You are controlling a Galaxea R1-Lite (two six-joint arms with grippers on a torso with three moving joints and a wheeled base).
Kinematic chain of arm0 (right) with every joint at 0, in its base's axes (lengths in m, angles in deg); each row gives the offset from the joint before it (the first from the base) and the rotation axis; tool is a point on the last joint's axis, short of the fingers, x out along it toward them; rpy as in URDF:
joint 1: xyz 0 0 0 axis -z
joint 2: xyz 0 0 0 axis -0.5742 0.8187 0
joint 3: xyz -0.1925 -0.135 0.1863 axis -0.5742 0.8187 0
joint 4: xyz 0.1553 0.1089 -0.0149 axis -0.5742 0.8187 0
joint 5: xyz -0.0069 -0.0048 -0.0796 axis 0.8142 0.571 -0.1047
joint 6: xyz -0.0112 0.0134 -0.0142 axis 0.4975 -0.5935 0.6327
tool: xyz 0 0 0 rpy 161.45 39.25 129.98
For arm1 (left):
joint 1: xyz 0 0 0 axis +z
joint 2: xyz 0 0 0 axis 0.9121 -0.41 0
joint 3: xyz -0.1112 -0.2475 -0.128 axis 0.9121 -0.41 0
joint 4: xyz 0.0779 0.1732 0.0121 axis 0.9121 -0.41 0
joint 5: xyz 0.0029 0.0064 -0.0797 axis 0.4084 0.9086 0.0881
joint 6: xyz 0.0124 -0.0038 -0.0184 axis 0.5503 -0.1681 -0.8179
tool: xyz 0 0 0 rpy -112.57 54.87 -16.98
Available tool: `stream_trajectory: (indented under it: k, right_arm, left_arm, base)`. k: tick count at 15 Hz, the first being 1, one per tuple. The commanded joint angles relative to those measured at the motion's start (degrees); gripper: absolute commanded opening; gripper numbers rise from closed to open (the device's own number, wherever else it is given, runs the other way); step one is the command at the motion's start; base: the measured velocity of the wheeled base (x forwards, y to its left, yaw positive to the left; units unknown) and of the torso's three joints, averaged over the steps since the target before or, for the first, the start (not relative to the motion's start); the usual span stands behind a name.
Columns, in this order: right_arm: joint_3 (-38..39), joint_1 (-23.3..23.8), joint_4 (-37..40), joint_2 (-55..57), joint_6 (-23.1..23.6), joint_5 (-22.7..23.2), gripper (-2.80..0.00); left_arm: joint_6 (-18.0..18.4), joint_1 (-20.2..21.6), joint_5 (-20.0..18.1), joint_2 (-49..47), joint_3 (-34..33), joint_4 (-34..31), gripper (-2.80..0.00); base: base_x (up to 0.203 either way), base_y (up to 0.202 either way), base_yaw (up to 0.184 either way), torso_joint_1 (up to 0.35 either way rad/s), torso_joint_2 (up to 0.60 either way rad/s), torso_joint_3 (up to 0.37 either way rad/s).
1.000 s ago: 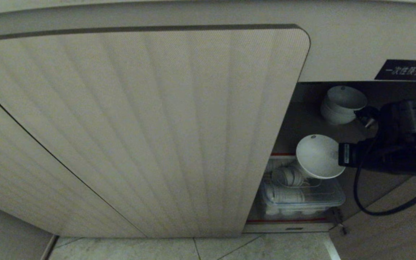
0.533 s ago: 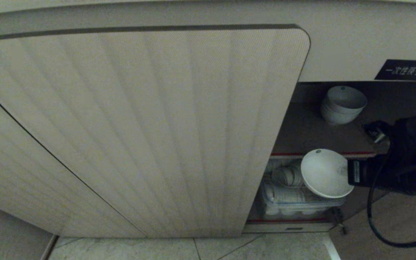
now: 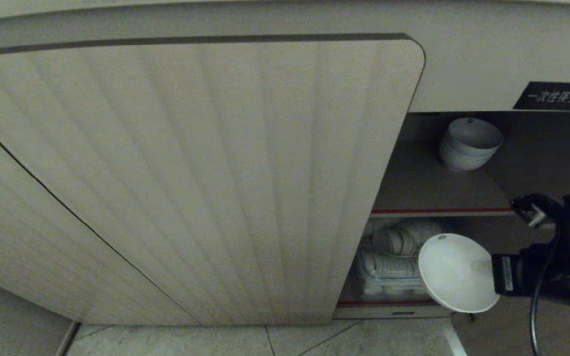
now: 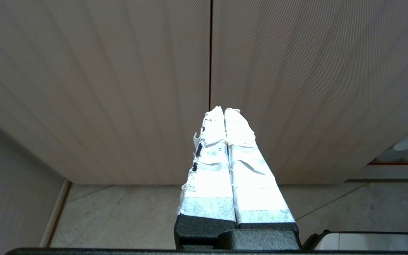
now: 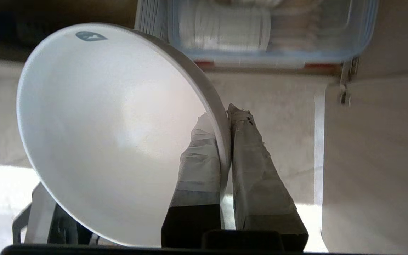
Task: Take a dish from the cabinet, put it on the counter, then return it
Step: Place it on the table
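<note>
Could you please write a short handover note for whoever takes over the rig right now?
Right gripper: shut on the rim of the dish, one finger inside the bowl, one outside.
Left gripper: shut, empty, parked facing the closed ribbed door.
Dish: out of the cabinet, held in front of its lower compartment; a stack of bowls sits on the shelf.
Done: dish taken out.
Left: set it on the counter, out of view, then return it.

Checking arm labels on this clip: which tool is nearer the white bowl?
Right. The right tool is clamped on the bowl's rim outside the cabinet; the left tool faces the ribbed door, away from it.
</note>
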Motion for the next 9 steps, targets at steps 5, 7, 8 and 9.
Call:
stream_trajectory:
  k: [5,7,8,9]
  right_arm:
    - [8.19,-3.86,1.01,-9.26,-0.14,0.11,-2.80]
    - [9.51,-5.18,2.91,-11.66,-0.26,0.20,-2.80]
    - [9.77,-6.00,4.95,-12.98,-0.47,0.42,-2.80]
    - [9.99,-6.34,6.83,-14.12,-0.56,0.73,-2.80]
  left_arm:
    - [-0.04,0.07,0.02,0.00,-0.01,0.01,-2.80]
    - [-0.04,0.07,-0.01,0.00,-0.01,0.01,-2.80]
    - [-0.04,-0.01,0.01,0.00,-0.01,0.01,-2.80]
    - [-0.04,-0.01,-0.04,0.00,-0.01,0.01,-2.80]
  base:
    - [0.000,0.000,0.000,0.000,0.00,0.000]
    - [0.000,0.000,0.000,0.000,0.00,0.000]
    - [0.000,0.000,0.000,0.000,0.00,0.000]
    - [0.000,0.000,0.000,0.000,0.00,0.000]
